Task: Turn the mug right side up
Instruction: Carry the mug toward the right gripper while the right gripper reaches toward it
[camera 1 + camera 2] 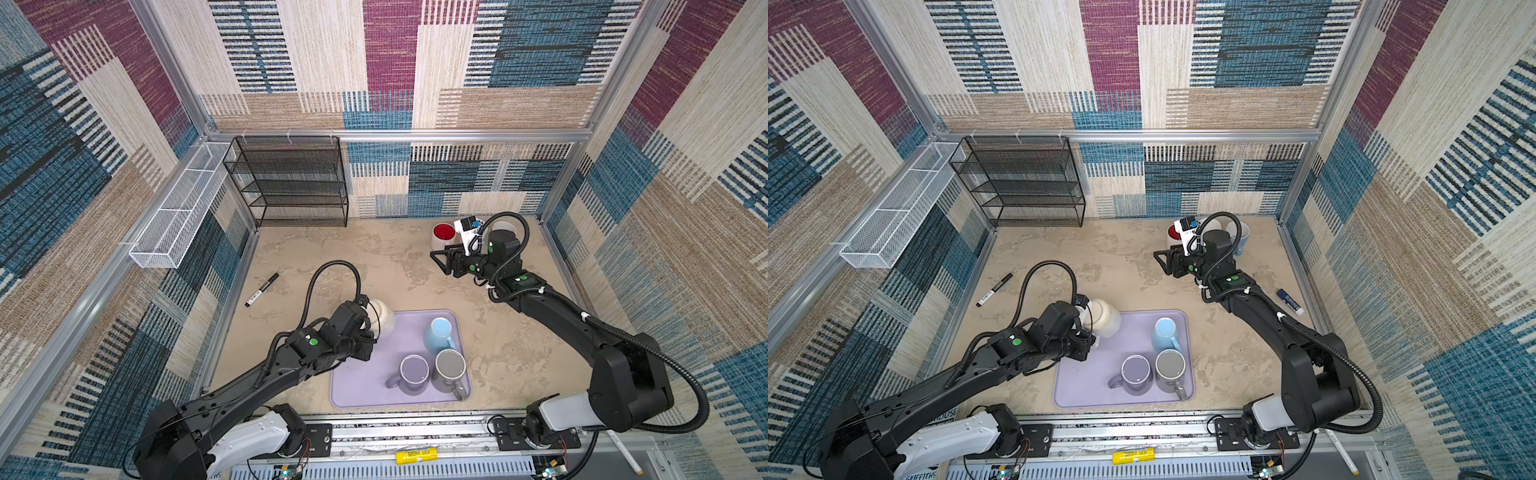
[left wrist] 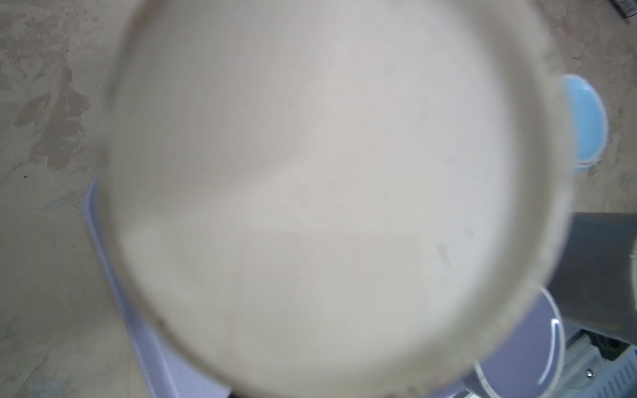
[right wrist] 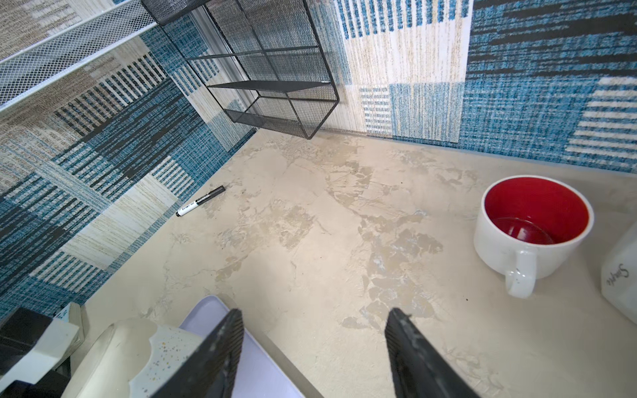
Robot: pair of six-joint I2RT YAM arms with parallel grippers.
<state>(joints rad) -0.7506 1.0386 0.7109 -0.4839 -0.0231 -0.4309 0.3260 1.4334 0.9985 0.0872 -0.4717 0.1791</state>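
Cream speckled ceramic mug (image 1: 381, 318) is tilting at the far left corner of the lavender plastic tray (image 1: 365, 392) in both top views. The left gripper (image 1: 372, 332) is clenching it from the near side, and the right gripper (image 1: 440, 259) is hovering well beyond the tray. The left wrist view is filling with the mug's (image 2: 310, 189) blurred round end. In the right wrist view, the right gripper (image 3: 314, 312) is standing released and empty, the mug (image 3: 138, 351) off toward the tray (image 3: 210, 310). The nearer left arm looks set to rotate it upright.

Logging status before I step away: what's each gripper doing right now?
Left gripper: closed, holding the cream mug.
Right gripper: open, holding nothing.
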